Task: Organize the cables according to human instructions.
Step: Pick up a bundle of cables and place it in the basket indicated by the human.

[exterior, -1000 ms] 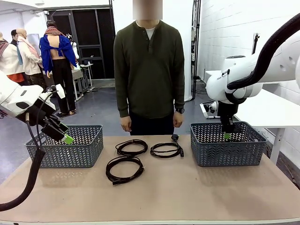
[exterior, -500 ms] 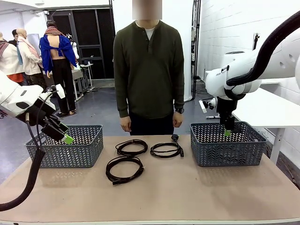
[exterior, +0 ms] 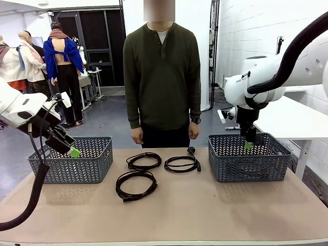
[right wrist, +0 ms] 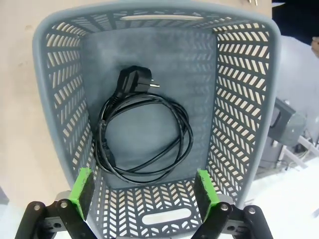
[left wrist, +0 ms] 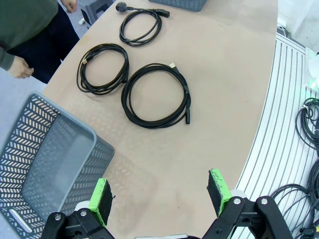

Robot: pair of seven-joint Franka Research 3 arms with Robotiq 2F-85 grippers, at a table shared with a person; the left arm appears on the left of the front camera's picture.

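While the right gripper (exterior: 249,145) hangs over the right basket (exterior: 266,165) at the right of the front view, its jaws stand wide apart with nothing between them. In its wrist view the green pads (right wrist: 82,191) rise at the bottom edge, and one cable (right wrist: 142,137) lies coiled flat on the basket floor in the middle of the frame, its plug toward the top.

At the left of the front view the left gripper (exterior: 74,152) hangs at the near side of the left basket (exterior: 97,166), also open and empty. Its wrist view shows that basket's corner at lower left and bare table (left wrist: 224,99) between the pads.

Three cables lie on the table at the centre of the front view, between the baskets. Two coils (exterior: 144,161) (exterior: 181,163) sit side by side toward the far edge. The third (exterior: 136,184) lies nearer the camera, just below the left one.

Behind the table, at top centre, a person (exterior: 162,77) stands with arms down, hands (exterior: 137,135) off the table.
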